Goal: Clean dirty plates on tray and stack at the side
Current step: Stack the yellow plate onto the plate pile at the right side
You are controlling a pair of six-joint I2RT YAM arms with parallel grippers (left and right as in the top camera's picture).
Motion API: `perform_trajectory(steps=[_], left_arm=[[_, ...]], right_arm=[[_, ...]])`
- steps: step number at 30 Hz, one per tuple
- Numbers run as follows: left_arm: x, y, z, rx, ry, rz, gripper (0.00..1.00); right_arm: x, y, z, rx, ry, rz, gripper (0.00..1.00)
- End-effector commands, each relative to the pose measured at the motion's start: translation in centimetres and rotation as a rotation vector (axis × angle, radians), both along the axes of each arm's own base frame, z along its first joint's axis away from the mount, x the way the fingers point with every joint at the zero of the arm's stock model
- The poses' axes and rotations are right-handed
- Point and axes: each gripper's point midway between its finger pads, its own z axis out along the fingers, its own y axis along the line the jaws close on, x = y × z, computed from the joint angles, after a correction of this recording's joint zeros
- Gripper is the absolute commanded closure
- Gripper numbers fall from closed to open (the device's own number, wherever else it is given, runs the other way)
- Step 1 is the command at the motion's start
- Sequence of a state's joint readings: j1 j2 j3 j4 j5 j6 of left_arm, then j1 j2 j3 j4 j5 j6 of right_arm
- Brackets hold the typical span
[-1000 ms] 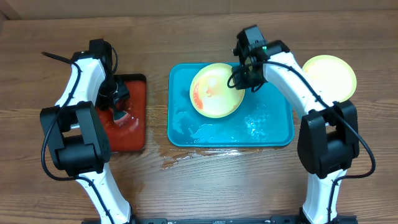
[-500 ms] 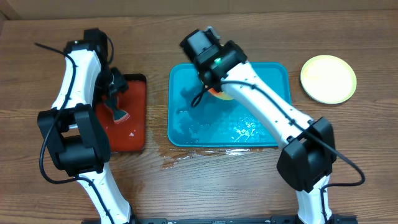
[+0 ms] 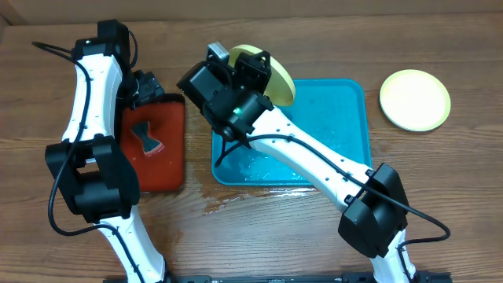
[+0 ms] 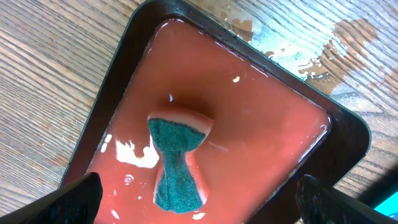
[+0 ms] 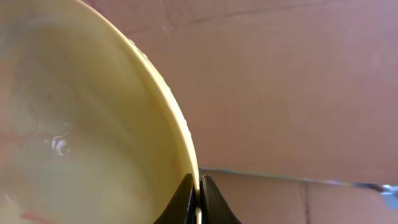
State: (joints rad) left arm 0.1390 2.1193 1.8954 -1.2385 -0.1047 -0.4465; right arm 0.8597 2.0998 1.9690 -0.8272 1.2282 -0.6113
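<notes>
The right gripper [image 5: 199,198] is closed tight on the rim of a pale yellow plate [image 5: 81,124], its two dark fingertips pinching the edge from either side with only the thin lip of the plate between them. In the wrist view the plate's inner face fills the left half of the picture and shows a few wet glints. From overhead the right gripper [image 3: 250,75] holds this plate [image 3: 275,72] up on edge, steeply tilted, in the air over the far left corner of the turquoise tray [image 3: 330,141]. The tray's floor is wet and glistening, and a small puddle [image 3: 228,203] lies on the wooden table [image 3: 259,244] just in front of it. A second pale yellow-green plate [image 3: 415,100] sits flat on the table to the right of the tray, apart from it.

The left gripper [image 4: 199,208] stands wide open and holds nothing; only its fingertips show at the lower corners of the wrist view. Below it a green-faced sponge [image 4: 177,162], pinched narrow at its waist, lies in the red tray [image 4: 261,124] with the black rim, whose floor is wet. Overhead, the left gripper [image 3: 148,85] hangs over the far end of the red tray [image 3: 161,169], the sponge [image 3: 145,137] lying free in it
</notes>
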Motion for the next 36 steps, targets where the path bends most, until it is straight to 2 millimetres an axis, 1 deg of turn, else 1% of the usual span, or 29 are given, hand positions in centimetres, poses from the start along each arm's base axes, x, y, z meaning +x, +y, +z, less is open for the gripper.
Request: perform_trajectory(steps=[1, 3, 5, 6, 8, 9, 10, 11, 12, 13, 15, 17, 18, 19, 21, 23, 24, 26, 28, 31, 32, 33, 36], left_arm=[[0.2, -0.1, 0.3, -0.004, -0.010, 0.000, 0.00], [0.2, -0.1, 0.3, -0.004, -0.010, 0.000, 0.00], [0.2, -0.1, 0.3, -0.004, -0.010, 0.000, 0.00], [0.2, -0.1, 0.3, -0.004, -0.010, 0.000, 0.00], [0.2, -0.1, 0.3, -0.004, -0.010, 0.000, 0.00], [0.2, -0.1, 0.3, -0.004, -0.010, 0.000, 0.00], [0.2, -0.1, 0.3, -0.004, -0.010, 0.000, 0.00], [0.2, -0.1, 0.3, -0.004, -0.010, 0.000, 0.00], [0.2, -0.1, 0.3, -0.004, -0.010, 0.000, 0.00], [0.2, -0.1, 0.3, -0.004, -0.010, 0.000, 0.00], [0.2, -0.1, 0.3, -0.004, -0.010, 0.000, 0.00], [0.2, -0.1, 0.3, -0.004, -0.010, 0.000, 0.00], [0.2, -0.1, 0.3, -0.004, -0.010, 0.000, 0.00], [0.2, -0.1, 0.3, -0.004, -0.010, 0.000, 0.00], [0.2, -0.1, 0.3, -0.004, -0.010, 0.000, 0.00], [0.2, -0.1, 0.3, -0.004, -0.010, 0.000, 0.00], [0.2, -0.1, 0.3, -0.004, -0.010, 0.000, 0.00], [0.2, -0.1, 0.3, -0.004, -0.010, 0.000, 0.00], [0.2, -0.1, 0.3, -0.004, -0.010, 0.000, 0.00], [0.2, -0.1, 0.3, -0.004, -0.010, 0.000, 0.00], [0.2, -0.1, 0.3, -0.004, -0.010, 0.000, 0.00], [0.2, -0.1, 0.3, -0.004, -0.010, 0.000, 0.00], [0.2, -0.1, 0.3, -0.004, -0.010, 0.000, 0.00]], right_arm=[[0.2, -0.9, 2.2, -0.038, -0.043, -0.035, 0.96], [0.5, -1.3, 2.0, -0.009, -0.049, -0.045, 0.96], [1.1, -1.4, 1.1, 0.100, -0.049, -0.048, 0.96], [1.4, -1.3, 0.3, 0.154, -0.020, -0.035, 0.96], [2.0, -1.1, -2.6, 0.242, 0.128, 0.028, 0.96], [2.2, -1.6, -3.2, 0.254, 0.163, 0.029, 0.96], [2.5, -2.8, -3.2, 0.247, 0.156, -0.006, 0.96], [2.7, -4.9, -1.8, 0.236, 0.065, -0.097, 0.96], [2.9, -6.0, -0.8, 0.237, 0.000, -0.148, 0.96], [3.0, -6.4, -0.4, 0.257, -0.026, -0.167, 0.96], [3.2, -5.3, -2.2, 0.346, 0.077, -0.106, 0.96], [3.0, -3.7, -5.3, 0.469, 0.267, -0.014, 0.96], [2.9, -3.5, -6.2, 0.519, 0.328, 0.007, 0.96], [3.2, -3.9, -6.9, 0.566, 0.371, 0.013, 0.96], [4.5, -6.4, -7.1, 0.657, 0.351, -0.065, 0.96], [5.9, -10.2, -6.9, 0.792, 0.283, -0.204, 0.96], [6.3, -11.9, -7.1, 0.868, 0.285, -0.256, 0.96], [6.6, -14.7, -8.1, 1.005, 0.357, -0.305, 0.96], [6.5, -17.8, -9.0, 1.163, 0.449, -0.343, 0.96], [5.4, -23.3, -9.9, 1.403, 0.550, -0.428, 0.96], [5.0, -25.2, -10.0, 1.463, 0.561, -0.462, 0.96], [4.5, -27.5, -10.4, 1.520, 0.561, -0.508, 0.96], [2.8, -33.7, -11.7, 1.608, 0.517, -0.644, 0.96]])
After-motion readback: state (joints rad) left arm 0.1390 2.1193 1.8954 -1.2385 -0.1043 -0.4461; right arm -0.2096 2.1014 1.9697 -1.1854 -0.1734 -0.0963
